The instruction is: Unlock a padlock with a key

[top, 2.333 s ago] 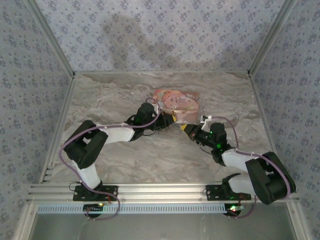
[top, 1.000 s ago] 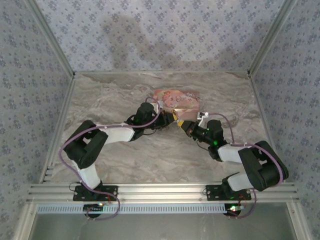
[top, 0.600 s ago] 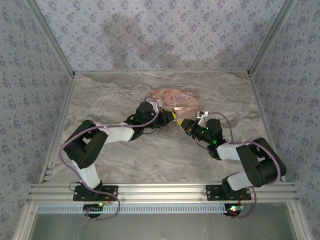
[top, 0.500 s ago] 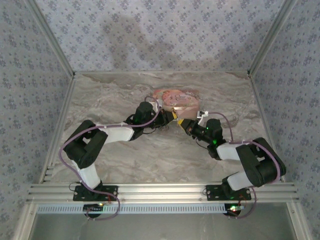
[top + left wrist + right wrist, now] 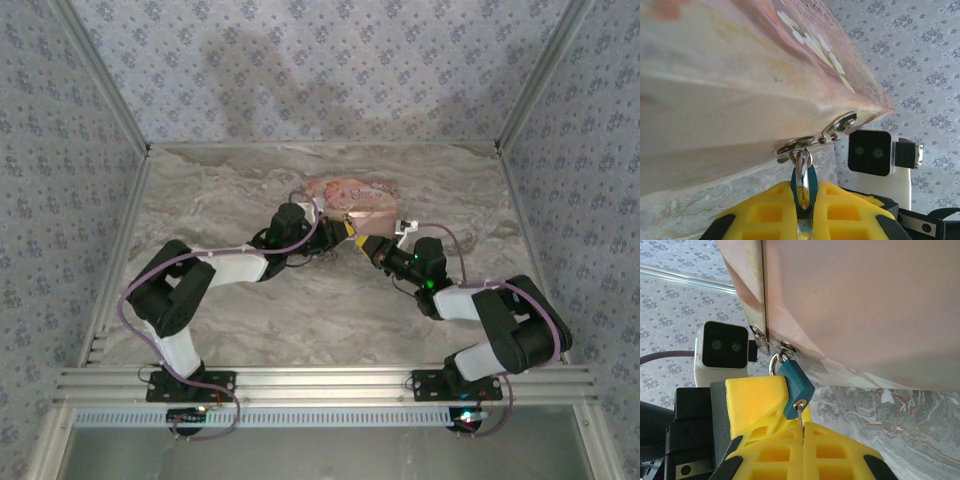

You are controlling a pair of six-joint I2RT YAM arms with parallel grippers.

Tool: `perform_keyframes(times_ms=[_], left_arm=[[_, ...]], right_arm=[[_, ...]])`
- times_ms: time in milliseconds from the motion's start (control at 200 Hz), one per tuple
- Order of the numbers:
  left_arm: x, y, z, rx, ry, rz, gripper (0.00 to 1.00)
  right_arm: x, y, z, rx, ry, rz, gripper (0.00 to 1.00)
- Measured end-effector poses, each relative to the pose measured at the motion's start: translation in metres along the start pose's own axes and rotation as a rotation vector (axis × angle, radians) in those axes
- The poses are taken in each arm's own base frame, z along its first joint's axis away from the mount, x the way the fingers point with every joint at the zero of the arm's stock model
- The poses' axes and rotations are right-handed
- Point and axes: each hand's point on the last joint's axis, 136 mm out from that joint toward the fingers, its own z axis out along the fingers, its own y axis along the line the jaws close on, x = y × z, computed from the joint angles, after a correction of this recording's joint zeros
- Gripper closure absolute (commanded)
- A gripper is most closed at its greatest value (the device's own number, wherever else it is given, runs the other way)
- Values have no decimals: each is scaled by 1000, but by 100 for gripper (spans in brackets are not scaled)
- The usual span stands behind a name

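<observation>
While your left jaws clamp the padlock (image 5: 796, 384), your right jaws pinch the key (image 5: 800, 416), seated in the keyway directly ahead.

A grey-veined marble tabletop (image 5: 220, 200) sits between walls (image 5: 320, 70) of pale blue floral wallpaper, with aluminium posts (image 5: 100, 75) at the far corners and an aluminium rail (image 5: 330, 380) along the near edge.

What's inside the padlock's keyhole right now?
A thin metal key sits in the keyhole at the bottom of the teal padlock. Its bow is covered by the right gripper's closed fingers, and how deep the blade goes inside the body cannot be seen.
</observation>
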Motion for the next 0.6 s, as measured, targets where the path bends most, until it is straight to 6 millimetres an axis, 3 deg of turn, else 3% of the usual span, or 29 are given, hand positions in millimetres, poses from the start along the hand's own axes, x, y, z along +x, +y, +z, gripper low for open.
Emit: perform_keyframes(times_ms=[605], left_arm=[[-9,2,-1,10,-37,-34,94]], right_arm=[[-9,-5,9,-41,-7,32,100]])
